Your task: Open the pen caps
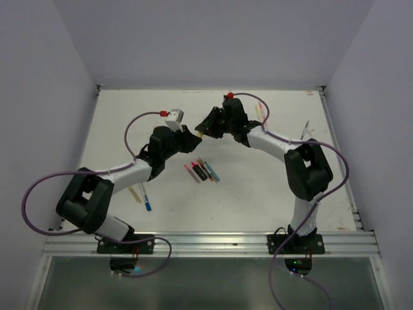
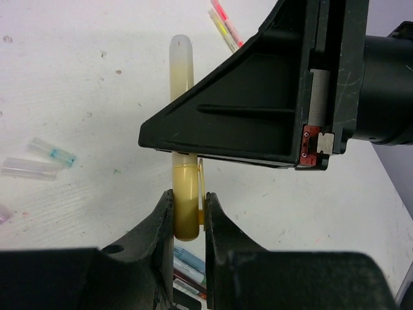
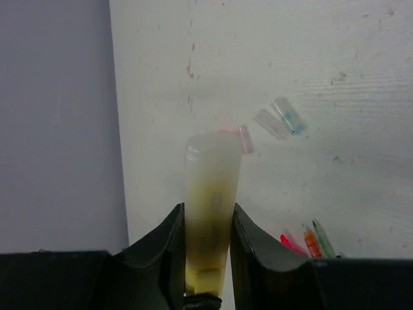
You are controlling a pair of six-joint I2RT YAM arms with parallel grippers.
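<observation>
**While both grippers clamp one highlighter, caps and pens lie scattered below**

Where the two arms meet above the middle of the table (image 1: 258,194), a yellow highlighter (image 2: 185,194) is held between them, off the surface. The left gripper (image 2: 188,203) is narrowed onto its deep-yellow end, one finger on each side. The right gripper (image 3: 208,216) pinches the paler, translucent barrel end (image 3: 211,174), whose rounded tip sticks out past its fingers. Whether the cap is seated or partly pulled cannot be told.

From the left wrist, the right gripper's black body crosses in front of the highlighter and hides its middle.

Three loose caps lie on the table beyond the held pen: a pink cap (image 3: 242,137), partly hidden behind the highlighter's tip, with a clear cap (image 3: 268,123) and a blue-tinted cap (image 3: 289,115) just beside it. A cluster of pens (image 1: 203,171) in pink, orange, green and blue lies side by side below the grippers. A blue-tipped pen (image 1: 146,201) rests near the left arm, and a few thin pens (image 1: 258,111) lie toward the far right of the table.
</observation>
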